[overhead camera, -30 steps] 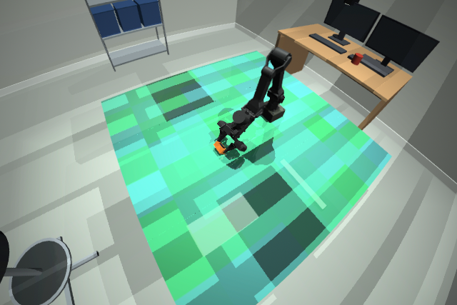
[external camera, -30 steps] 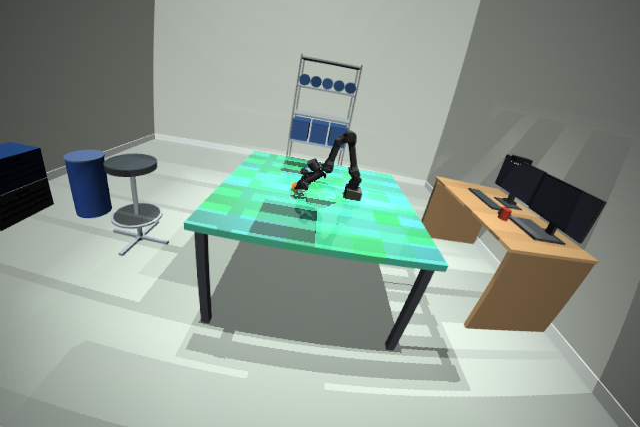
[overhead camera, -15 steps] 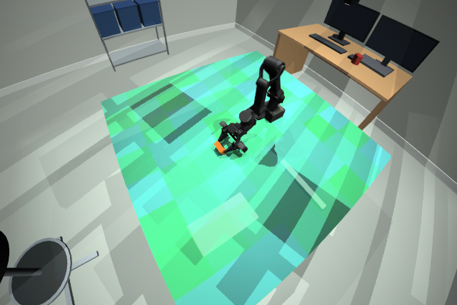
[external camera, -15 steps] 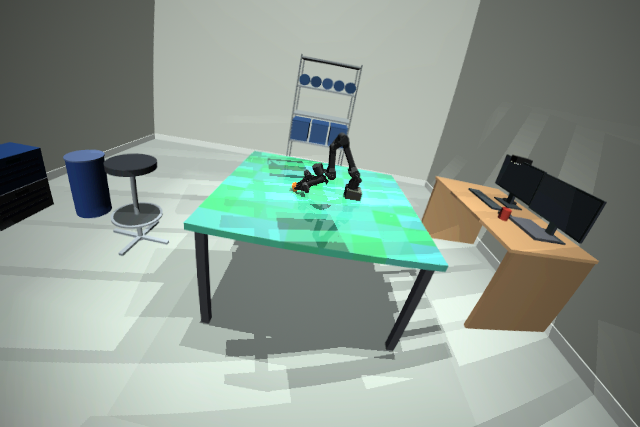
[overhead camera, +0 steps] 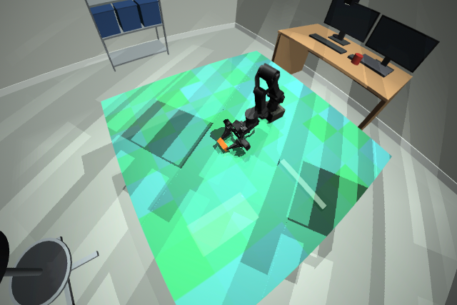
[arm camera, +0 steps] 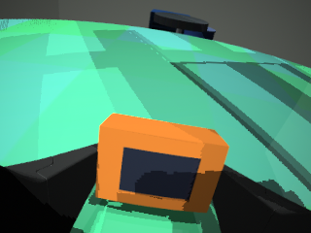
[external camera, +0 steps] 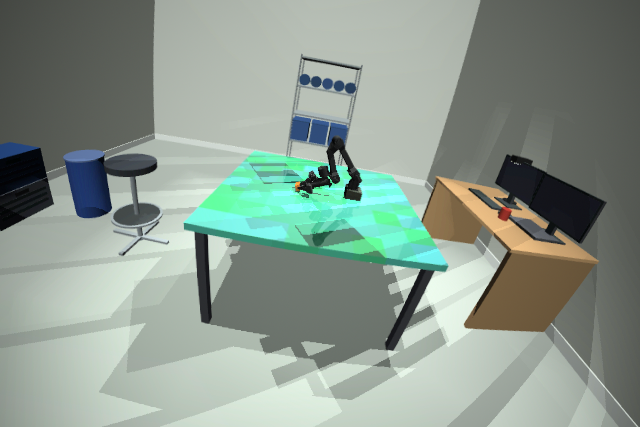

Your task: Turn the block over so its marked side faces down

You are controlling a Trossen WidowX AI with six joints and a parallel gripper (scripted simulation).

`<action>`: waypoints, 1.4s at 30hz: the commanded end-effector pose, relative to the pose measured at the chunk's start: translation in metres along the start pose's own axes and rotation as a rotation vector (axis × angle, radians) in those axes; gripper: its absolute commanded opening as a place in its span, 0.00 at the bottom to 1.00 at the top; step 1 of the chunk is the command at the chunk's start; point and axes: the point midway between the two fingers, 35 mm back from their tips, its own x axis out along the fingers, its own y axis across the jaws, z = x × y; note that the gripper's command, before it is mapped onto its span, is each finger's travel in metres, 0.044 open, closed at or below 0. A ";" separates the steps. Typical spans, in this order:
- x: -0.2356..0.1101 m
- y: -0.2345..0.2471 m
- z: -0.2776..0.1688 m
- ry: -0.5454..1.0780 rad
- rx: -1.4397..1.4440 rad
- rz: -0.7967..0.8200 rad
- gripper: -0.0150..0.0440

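An orange block (overhead camera: 222, 143) (external camera: 298, 186) (arm camera: 161, 162) with a dark marked panel sits between my gripper's fingers (overhead camera: 225, 143) (external camera: 300, 187). My gripper is shut on the block and lies nearly level, close above the green table (overhead camera: 228, 228) (external camera: 268, 215) (arm camera: 78, 91). In the wrist view the marked side faces the camera, sideways rather than up. The arm's base (overhead camera: 275, 111) (external camera: 353, 191) stands on the table behind the gripper. I cannot tell whether the block touches the table.
A grey shelf rack with blue boxes (overhead camera: 127, 13) (external camera: 317, 130) stands by the far wall. A wooden desk with monitors (overhead camera: 343, 54) (external camera: 516, 246) stands to the right. A stool (external camera: 131, 166) and a blue bin (external camera: 86, 182) stand to the left of the table.
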 end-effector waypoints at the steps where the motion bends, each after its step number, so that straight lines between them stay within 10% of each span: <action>1: -0.002 -0.001 0.001 -0.008 -0.003 -0.003 0.25; 12: -0.002 -0.001 0.001 -0.008 -0.003 -0.003 0.25; 29: -0.002 -0.001 0.001 -0.008 -0.003 -0.003 1.00; 42: -0.002 -0.001 0.001 -0.008 -0.003 -0.003 1.00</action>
